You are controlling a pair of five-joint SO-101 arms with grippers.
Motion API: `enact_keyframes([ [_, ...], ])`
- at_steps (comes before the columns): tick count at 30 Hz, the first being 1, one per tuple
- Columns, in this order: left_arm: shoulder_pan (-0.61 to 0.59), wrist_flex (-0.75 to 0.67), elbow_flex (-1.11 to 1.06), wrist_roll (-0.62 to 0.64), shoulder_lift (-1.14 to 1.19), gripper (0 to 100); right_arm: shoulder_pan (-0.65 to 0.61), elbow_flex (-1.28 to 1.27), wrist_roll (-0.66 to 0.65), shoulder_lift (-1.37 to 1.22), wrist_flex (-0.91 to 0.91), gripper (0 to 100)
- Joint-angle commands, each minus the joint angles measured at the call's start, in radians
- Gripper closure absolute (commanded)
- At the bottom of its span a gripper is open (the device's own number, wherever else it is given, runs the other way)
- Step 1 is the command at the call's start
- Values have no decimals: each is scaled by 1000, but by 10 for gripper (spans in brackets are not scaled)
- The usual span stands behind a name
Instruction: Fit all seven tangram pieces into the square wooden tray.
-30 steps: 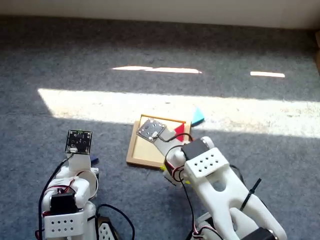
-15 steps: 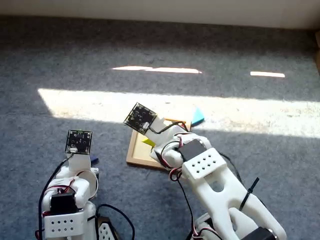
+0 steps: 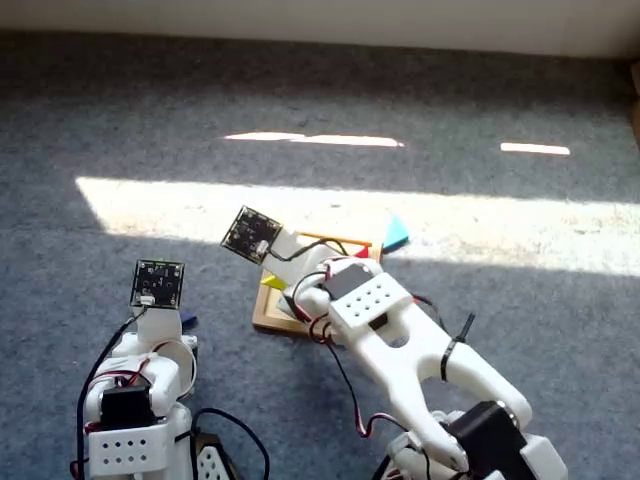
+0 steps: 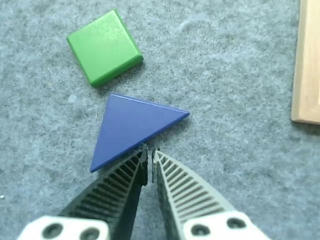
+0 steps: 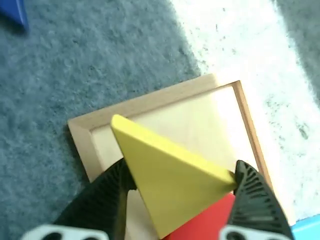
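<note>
Currently left gripper (image 4: 149, 152) is pressed together, empty, tips at the blue triangle's (image 4: 132, 127) edge, at 9 o'clock of the tray (image 3: 272, 322). Right gripper (image 5: 182, 172) pinches the yellow triangle (image 5: 170, 175) over a tray corner, likely to seat it beside the red piece (image 5: 210, 220).

Yellow triangle (image 5: 160, 160) in the right hand (image 5: 182, 180) and a red piece (image 5: 210, 220) cover part of the tray (image 5: 200, 120); the rest is bare. Blue triangle (image 4: 132, 125), then green square (image 4: 104, 46), lie ahead of the left hand (image 4: 149, 152).
</note>
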State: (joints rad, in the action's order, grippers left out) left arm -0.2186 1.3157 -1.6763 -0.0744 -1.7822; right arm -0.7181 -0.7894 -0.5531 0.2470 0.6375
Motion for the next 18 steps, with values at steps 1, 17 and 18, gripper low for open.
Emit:
enact_keyframes([
  [1,-13,8,-19,-6,-41,957,-7,59,-9,4,-22,811],
  [17,-13,8,-19,-6,-41,957,18,61,-3,-7,154,807],
  [18,-13,8,-19,-6,-41,957,18,61,-3,-7,162,806],
])
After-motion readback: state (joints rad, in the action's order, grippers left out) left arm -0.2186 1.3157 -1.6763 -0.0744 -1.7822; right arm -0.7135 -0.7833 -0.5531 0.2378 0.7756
